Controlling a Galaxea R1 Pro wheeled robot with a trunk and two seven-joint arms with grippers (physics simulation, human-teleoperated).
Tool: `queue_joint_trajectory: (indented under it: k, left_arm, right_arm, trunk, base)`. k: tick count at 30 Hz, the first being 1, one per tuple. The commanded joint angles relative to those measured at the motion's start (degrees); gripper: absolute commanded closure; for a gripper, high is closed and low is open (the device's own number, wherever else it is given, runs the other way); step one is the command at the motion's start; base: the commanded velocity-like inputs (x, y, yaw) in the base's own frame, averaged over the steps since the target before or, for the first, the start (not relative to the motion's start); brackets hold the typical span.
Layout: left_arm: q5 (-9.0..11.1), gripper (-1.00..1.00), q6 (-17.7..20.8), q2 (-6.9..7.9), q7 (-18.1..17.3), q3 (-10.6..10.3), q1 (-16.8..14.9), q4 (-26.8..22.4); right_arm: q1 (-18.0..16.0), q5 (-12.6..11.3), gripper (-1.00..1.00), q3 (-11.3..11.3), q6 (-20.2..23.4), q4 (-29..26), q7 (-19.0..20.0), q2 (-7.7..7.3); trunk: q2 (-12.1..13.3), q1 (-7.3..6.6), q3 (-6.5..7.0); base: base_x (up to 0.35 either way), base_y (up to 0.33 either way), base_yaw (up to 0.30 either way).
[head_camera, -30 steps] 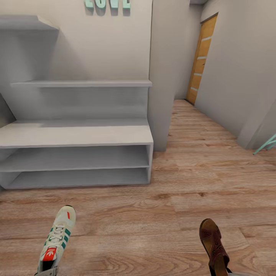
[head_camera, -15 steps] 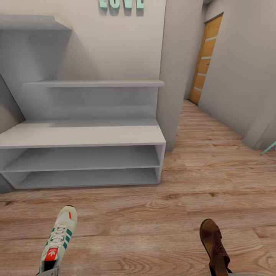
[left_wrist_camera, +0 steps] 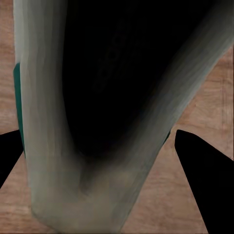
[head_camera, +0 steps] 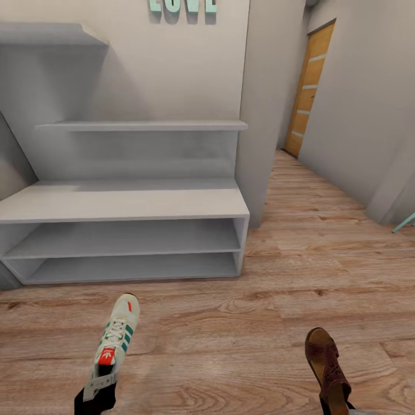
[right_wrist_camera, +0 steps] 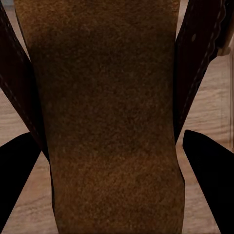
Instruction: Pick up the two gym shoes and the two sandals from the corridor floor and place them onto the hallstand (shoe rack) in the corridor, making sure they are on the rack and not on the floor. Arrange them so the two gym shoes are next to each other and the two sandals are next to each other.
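Observation:
My left gripper [head_camera: 95, 397] is shut on the heel of a white gym shoe [head_camera: 117, 337] with green stripes, held above the corridor floor [head_camera: 230, 340] with its toe towards the hallstand [head_camera: 121, 202]. In the left wrist view the gym shoe's pale heel [left_wrist_camera: 97, 146] sits between the black fingers [left_wrist_camera: 204, 185]. A brown sandal [head_camera: 327, 363] hangs at the lower right of the head view. In the right wrist view my right gripper [right_wrist_camera: 114, 185] is shut on the sandal, its tan footbed [right_wrist_camera: 107, 122] between the dark fingers [right_wrist_camera: 209, 180]. The hallstand's bench and shelves are bare.
A grey wall corner [head_camera: 268, 115] stands right of the hallstand. The corridor runs on past it to an orange wooden door [head_camera: 308, 86]. A teal object [head_camera: 406, 222] pokes in at the right edge. Open wood floor lies in front of the hallstand.
The camera swung early on, shifting the scene right. Since then the gym shoe has moved right and towards the hallstand, and my left gripper has come into the head view. The sandal barely moved.

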Motion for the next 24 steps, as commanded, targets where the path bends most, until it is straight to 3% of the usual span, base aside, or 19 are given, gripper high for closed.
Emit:
queue_joint_trajectory:
  k: [1, 4, 5, 7, 13, 17, 20, 21, 23, 24]
  left_arm:
    - [-0.19, 1.0, 1.45, -0.08, -0.41, 0.28, -0.87, -0.05]
    - [-0.25, 1.0, 8.1, -0.25, -0.31, -0.97, -3.79, -0.44]
    - [-0.28, 1.0, 11.36, -0.29, -0.26, -1.31, -5.33, -0.59]
    - [-0.3, 1.0, 14.29, -0.31, -0.22, -1.53, -6.99, -0.69]
    - [-0.74, 1.0, 25.53, -0.83, 0.03, -2.87, -14.71, -0.79]
    - [-1.68, 1.0, 33.41, -1.99, 0.38, -5.06, -19.14, -0.8]
    - [-2.79, 1.0, 39.86, -3.31, 3.01, -8.02, -23.27, -0.85]
    - [-3.24, 1.0, 44.29, -4.04, 8.26, -10.28, -27.23, -0.74]
    - [-3.37, 1.0, 48.14, -4.59, 11.74, -11.0, -30.06, -0.56]
    - [-3.45, 1.0, 53.1, -5.05, 13.67, -11.33, -32.75, -0.63]
  right_arm:
    - [-0.05, 0.06, 1.0, -0.4, -0.14, 0.04, 0.59, -0.15]
    - [-0.06, -0.19, 1.0, -0.63, -0.05, 0.06, 0.55, -1.1]
    - [-0.06, -0.62, 1.0, -1.27, -0.02, 0.05, 0.57, -1.73]
    - [-0.06, -1.29, 1.0, -2.48, 0.03, 0.04, 0.58, -2.54]
    - [-0.03, -4.77, 1.0, -10.55, 0.44, 0.0, 0.75, -6.07]
    - [-0.05, -5.31, 1.0, -12.36, 0.52, -0.29, 0.77, -7.1]
    - [-0.06, -5.49, 1.0, -12.96, 0.59, -1.07, 0.78, -7.69]
    - [-0.06, -5.55, 1.0, -13.15, 0.83, -1.48, 0.78, -8.0]
    - [-0.04, -5.56, 1.0, -13.16, 1.45, -1.62, 0.82, -8.04]
    - [-0.04, -5.55, 1.0, -12.97, 1.85, -1.7, 0.91, -7.86]
  trunk:
    - [-0.02, -0.01, -0.06]
    - [-0.02, -0.01, -0.06]
    - [-0.02, -0.01, -0.06]
    - [-0.02, -0.01, -0.06]
    - [-0.02, -0.01, -0.06]
    - [-0.02, -0.01, -0.06]
    - [-0.02, -0.01, -0.06]
    - [-0.02, -0.01, -0.06]
    - [-0.02, -0.01, -0.06]
    - [-0.02, -0.01, -0.06]
  base:
    - [0.0, 0.0, 0.0]
    - [0.0, 0.0, 0.0]
    - [0.0, 0.0, 0.0]
    - [0.0, 0.0, 0.0]
    - [0.0, 0.0, 0.0]
    - [0.0, 0.0, 0.0]
    - [0.0, 0.0, 0.0]
    - [0.0, 0.0, 0.0]
    - [0.0, 0.0, 0.0]
    - [0.0, 0.0, 0.0]
